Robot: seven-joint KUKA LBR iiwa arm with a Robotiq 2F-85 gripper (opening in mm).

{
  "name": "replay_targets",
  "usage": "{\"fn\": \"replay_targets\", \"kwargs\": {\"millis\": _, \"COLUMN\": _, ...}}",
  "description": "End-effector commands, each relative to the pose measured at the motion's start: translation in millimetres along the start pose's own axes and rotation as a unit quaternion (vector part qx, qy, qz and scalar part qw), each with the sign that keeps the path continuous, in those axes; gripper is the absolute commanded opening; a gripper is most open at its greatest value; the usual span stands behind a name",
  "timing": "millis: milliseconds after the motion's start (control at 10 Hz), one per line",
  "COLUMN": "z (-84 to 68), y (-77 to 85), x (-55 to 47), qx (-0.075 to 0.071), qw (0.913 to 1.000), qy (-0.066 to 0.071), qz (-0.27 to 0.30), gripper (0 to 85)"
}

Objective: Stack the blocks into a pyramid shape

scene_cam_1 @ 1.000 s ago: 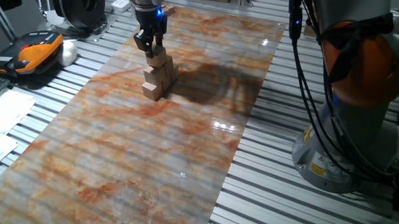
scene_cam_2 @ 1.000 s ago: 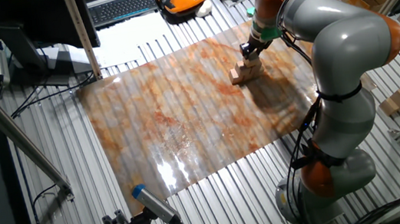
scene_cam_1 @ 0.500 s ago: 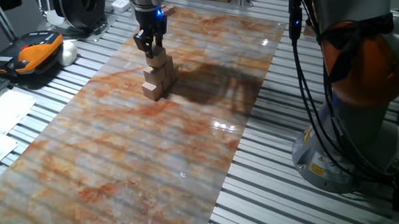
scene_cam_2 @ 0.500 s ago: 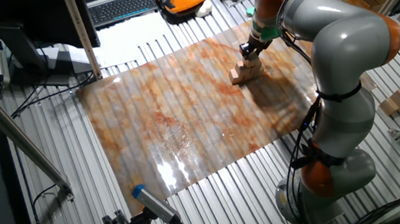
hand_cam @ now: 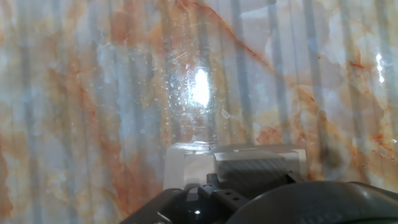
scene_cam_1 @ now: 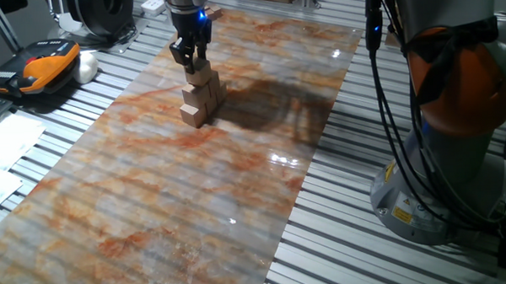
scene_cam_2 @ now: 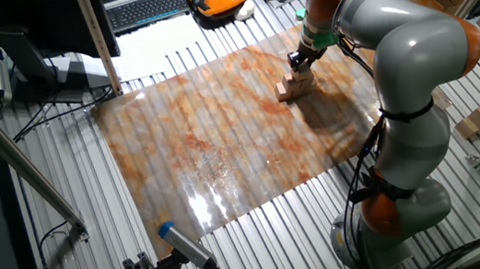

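The blocks (scene_cam_1: 201,95) stand stacked in a stepped pile at the far end of the marbled sheet (scene_cam_1: 179,187), with the gripper (scene_cam_1: 190,63) reaching the topmost block (scene_cam_1: 200,74) with its fingers.

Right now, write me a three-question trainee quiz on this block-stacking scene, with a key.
1. True or false: the tool is directly above the stack of wooden blocks.
2. What does the stack stand on? A) the marbled mat B) a green tray C) a cardboard box
3. Fill in: the arm's joints nearest the tool are coloured ____.

Key:
1. True; its fingers reach the top block, though whether they grip it cannot be told.
2. A
3. Orange, on the arm.
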State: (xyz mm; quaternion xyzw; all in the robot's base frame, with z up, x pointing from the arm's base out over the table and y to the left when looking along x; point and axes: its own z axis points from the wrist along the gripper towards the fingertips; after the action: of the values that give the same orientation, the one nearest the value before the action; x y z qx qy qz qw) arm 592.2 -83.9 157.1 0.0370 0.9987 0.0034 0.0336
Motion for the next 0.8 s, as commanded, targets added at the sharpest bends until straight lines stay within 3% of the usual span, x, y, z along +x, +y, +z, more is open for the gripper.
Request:
{"fn": "replay_targets", "kwargs": {"millis": 0, "z": 0.1, "y": 0.1, "x": 0.0, "qx": 0.000, "qw": 1.0000, "qy": -0.001, "qz": 0.000, "gripper": 0.0}}
{"fn": "replay_targets", "kwargs": {"millis": 700, "z": 0.7, "y": 1.8, "x": 0.7, "qx": 0.005, "qw": 1.0000, "qy": -0.003, "qz": 0.001, "gripper": 0.0}}
